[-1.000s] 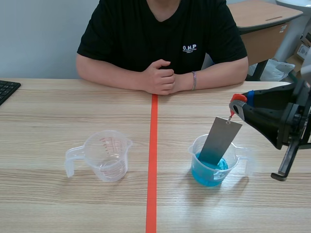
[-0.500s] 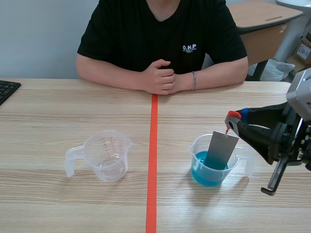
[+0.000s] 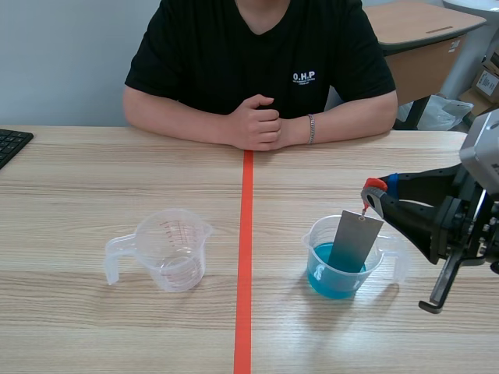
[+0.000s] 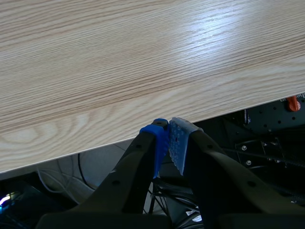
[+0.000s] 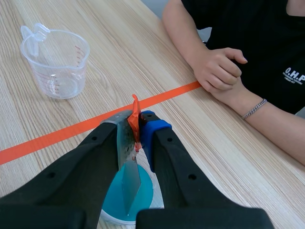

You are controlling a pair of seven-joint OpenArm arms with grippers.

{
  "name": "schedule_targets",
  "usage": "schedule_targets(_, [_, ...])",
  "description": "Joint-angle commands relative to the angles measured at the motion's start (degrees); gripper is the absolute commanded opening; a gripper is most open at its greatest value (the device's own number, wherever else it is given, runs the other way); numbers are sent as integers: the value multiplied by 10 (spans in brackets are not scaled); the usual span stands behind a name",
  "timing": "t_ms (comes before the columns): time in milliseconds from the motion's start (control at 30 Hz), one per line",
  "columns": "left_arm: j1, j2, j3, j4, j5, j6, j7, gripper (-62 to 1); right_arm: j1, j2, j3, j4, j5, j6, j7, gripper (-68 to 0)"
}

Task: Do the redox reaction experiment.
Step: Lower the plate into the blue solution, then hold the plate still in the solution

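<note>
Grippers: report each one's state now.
Left gripper: shut, holding nothing.
Right gripper: shut on the red tab of the metal plate, which dips into blue liquid.

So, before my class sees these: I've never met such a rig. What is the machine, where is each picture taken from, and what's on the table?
It is a robot with two black arms. One picture looks across the table from between them, toward a person; the others look past each gripper. The right gripper is shut on a red tab from which a metal plate hangs into a cup of blue liquid. An empty measuring cup stands apart. The left gripper is shut on nothing, beyond the table's edge.
</note>
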Motion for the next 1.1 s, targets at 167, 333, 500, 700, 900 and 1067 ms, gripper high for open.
schedule_targets(167, [0, 2, 0, 9, -2, -1, -4, -569, 7, 9, 3, 7, 4, -2, 7, -660])
schedule_targets(333, [0, 2, 0, 9, -2, -1, -4, -569, 7, 9, 3, 7, 4, -2, 7, -660])
schedule_targets(500, [0, 2, 0, 9, -2, -1, -4, -569, 7, 9, 3, 7, 4, -1, 7, -660])
schedule_targets(700, [0, 2, 0, 9, -2, -2, -4, -569, 7, 9, 4, 7, 4, 5, 9, -660])
schedule_targets(900, [0, 2, 0, 9, -2, -2, -4, -569, 7, 9, 4, 7, 4, 5, 9, -660])
schedule_targets(1067, [0, 2, 0, 9, -2, -2, -4, -569, 7, 9, 6, 7, 4, 5, 16, -660])
